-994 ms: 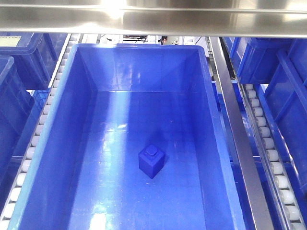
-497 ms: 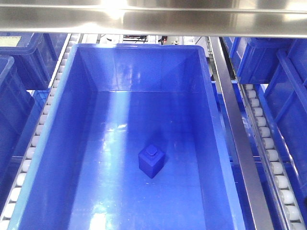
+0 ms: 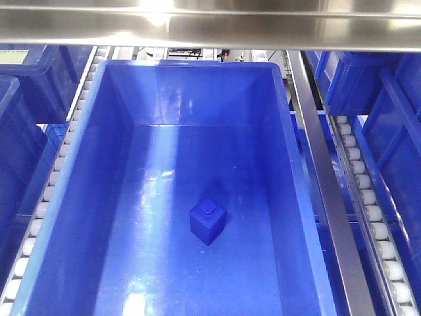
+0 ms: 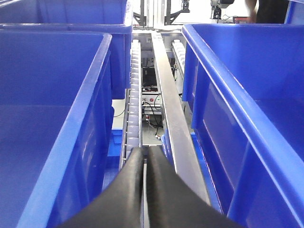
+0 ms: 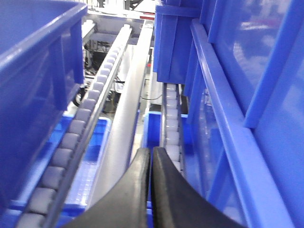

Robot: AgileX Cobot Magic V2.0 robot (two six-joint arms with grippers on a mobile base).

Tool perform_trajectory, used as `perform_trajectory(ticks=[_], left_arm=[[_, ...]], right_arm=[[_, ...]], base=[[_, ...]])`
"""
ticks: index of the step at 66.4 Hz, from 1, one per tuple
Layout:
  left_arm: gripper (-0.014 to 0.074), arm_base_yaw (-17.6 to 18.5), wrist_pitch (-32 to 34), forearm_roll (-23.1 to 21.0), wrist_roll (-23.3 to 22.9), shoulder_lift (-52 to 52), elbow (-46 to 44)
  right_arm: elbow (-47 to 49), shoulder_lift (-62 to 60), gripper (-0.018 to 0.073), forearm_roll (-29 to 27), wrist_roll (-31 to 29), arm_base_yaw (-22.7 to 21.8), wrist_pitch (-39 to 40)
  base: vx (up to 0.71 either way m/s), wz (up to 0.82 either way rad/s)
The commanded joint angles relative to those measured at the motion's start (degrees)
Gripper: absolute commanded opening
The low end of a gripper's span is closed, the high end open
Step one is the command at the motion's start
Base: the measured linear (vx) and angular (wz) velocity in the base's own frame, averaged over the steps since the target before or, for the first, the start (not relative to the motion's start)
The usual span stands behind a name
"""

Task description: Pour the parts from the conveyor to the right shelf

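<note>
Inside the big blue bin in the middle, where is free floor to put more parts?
Bin floor is bare everywhere except the centre, where one blue block stands. Free patches: between block and far wall, and along both side walls. Outside, roller rails and neighbouring bins crowd both flanks.

Through the gap in the shelf point(image 4: 167, 109), in the left wrist view, a dark box point(image 4: 148, 78) is seen below. Under it a white unit point(image 4: 153, 102) with red spots is seen, and black cables point(image 4: 151, 118) are hung about them. At the far top, dark stands point(image 4: 183, 5) are set against a bright background, and a figure in dark clothing point(image 4: 268, 8) is cut off by the edge. In the front view, wires point(image 3: 187, 51) are glimpsed at the top. In the right wrist view, dark gear point(image 5: 90, 59) is seen at the left, too blurred to be named.
</note>
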State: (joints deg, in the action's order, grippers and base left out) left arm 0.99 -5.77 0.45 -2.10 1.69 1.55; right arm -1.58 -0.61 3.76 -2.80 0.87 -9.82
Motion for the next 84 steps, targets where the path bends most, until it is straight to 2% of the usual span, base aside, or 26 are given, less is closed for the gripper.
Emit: perform_trajectory(ticks=[1, 84], left_arm=[[-0.0006, 0.5, 4.5, -0.5, -0.5, 0.9, -1.1], [-0.0006, 0.5, 4.5, -0.5, -0.5, 0.9, -1.1]], right_arm=[[-0.5, -0.8, -0.0009, 0.0, 0.0, -0.4, 4.6], [-0.5, -0.8, -0.0009, 0.0, 0.0, -0.4, 4.2]], base=[[0.00, 0.00], [0.00, 0.00]])
